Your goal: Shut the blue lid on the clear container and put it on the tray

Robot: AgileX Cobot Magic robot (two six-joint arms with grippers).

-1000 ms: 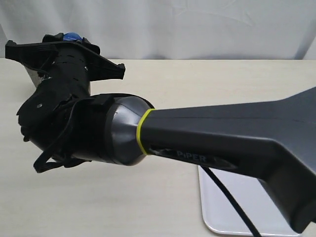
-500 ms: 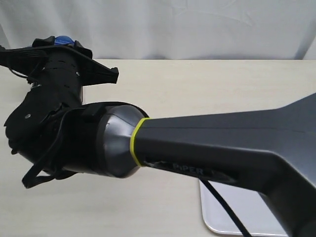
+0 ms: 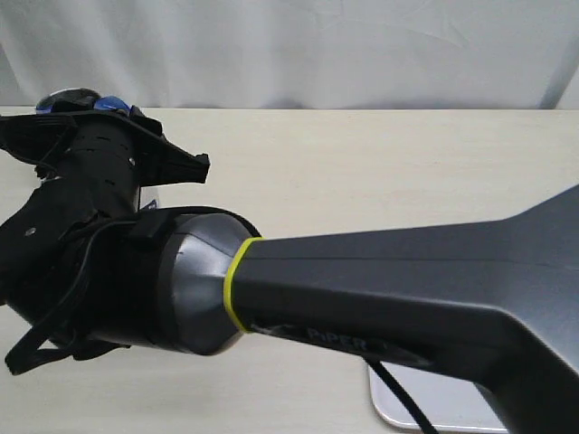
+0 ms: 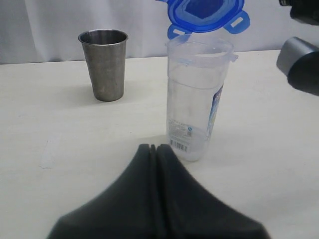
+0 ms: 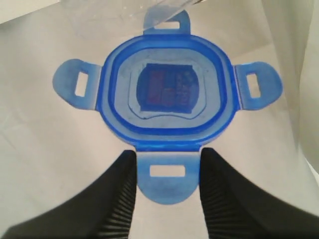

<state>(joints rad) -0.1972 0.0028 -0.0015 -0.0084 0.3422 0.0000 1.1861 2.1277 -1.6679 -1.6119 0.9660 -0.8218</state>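
The right arm (image 3: 380, 289) hides most of the tray (image 3: 452, 411); the sticker (image 5: 167, 92) on the blue lid (image 5: 149, 134) seems blurred.

We see the blue lid (image 5: 167, 97) pinched by one flap (image 5: 167, 183) in our right gripper (image 5: 167, 155), its underside (image 5: 168, 89) facing us.

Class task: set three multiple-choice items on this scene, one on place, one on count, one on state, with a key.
1. Where is the blue lid? A on the tray; B above the clear container; C in the metal cup.
2. How many flaps has the lid? A two; B six; C four.
3. The left gripper is: A shut, empty; B open; C holding the cup.
Key: B, it hangs over the container's mouth; C, four flaps show around it; A, its fingers meet with nothing between.
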